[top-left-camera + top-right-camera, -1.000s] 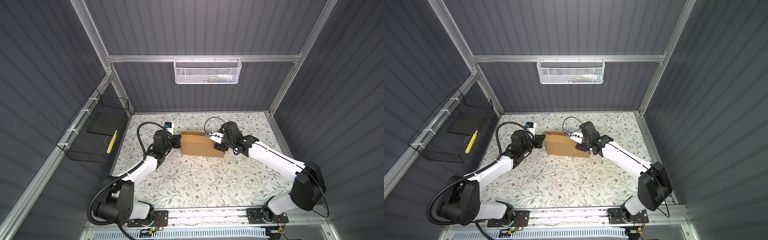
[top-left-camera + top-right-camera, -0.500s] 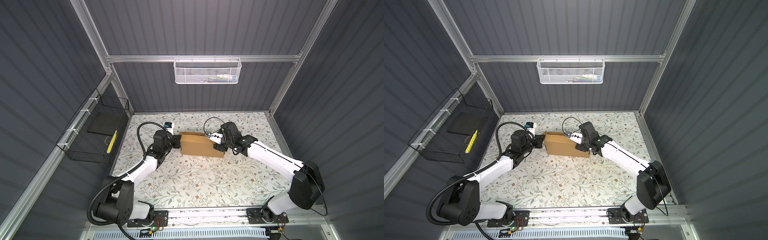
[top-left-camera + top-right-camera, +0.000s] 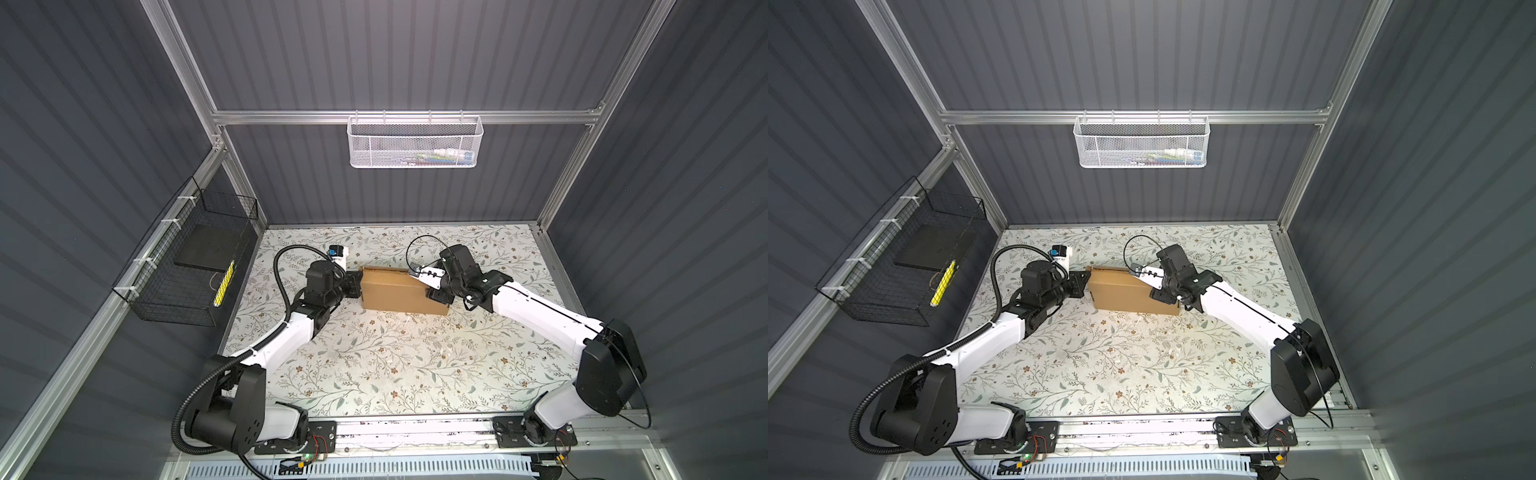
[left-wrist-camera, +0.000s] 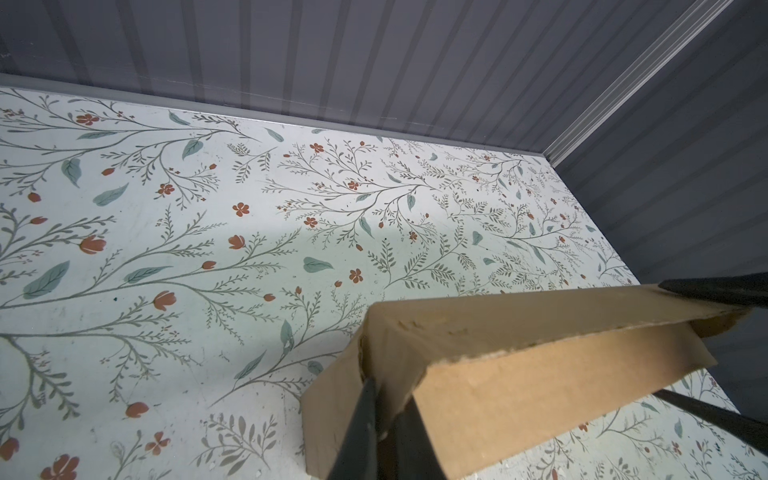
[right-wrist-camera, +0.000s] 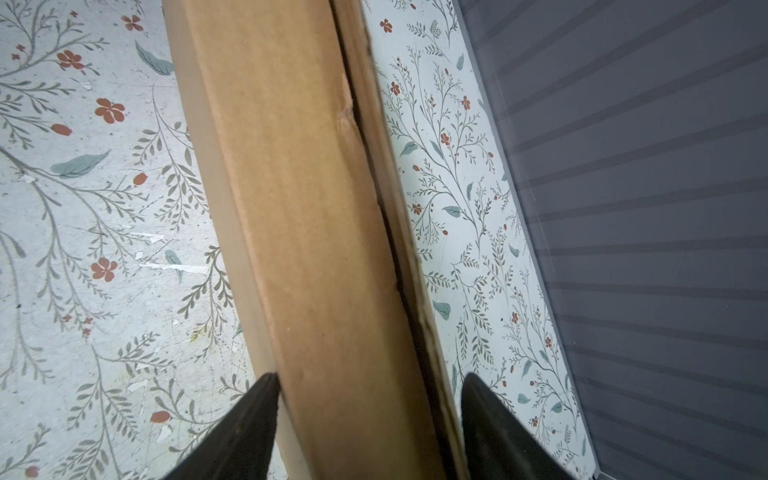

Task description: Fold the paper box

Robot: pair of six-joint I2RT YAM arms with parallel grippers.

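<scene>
The paper box (image 3: pixel 395 291) (image 3: pixel 1125 293), a shallow brown cardboard mailer, stands on a long side at the back middle of the floral table. My left gripper (image 3: pixel 358 286) (image 3: pixel 1084 283) is at its left end. In the left wrist view it (image 4: pixel 386 399) is shut on a cardboard wall at that end of the box (image 4: pixel 519 390). My right gripper (image 3: pixel 432 291) (image 3: pixel 1156 291) is at the right end. In the right wrist view it (image 5: pixel 370 376) straddles the box (image 5: pixel 316 208), open, with one finger against the pale edge and the other beside the slightly gaping lid flap.
A white mesh basket (image 3: pixel 415 143) hangs on the back wall above the box. A black wire basket (image 3: pixel 187 266) hangs on the left wall. The back wall stands close behind the box. The floral table (image 3: pixel 395 365) stretches in front of it.
The right gripper's fingers have drawn closer together around the box's right end. The box and the left arm have stayed where they were.
</scene>
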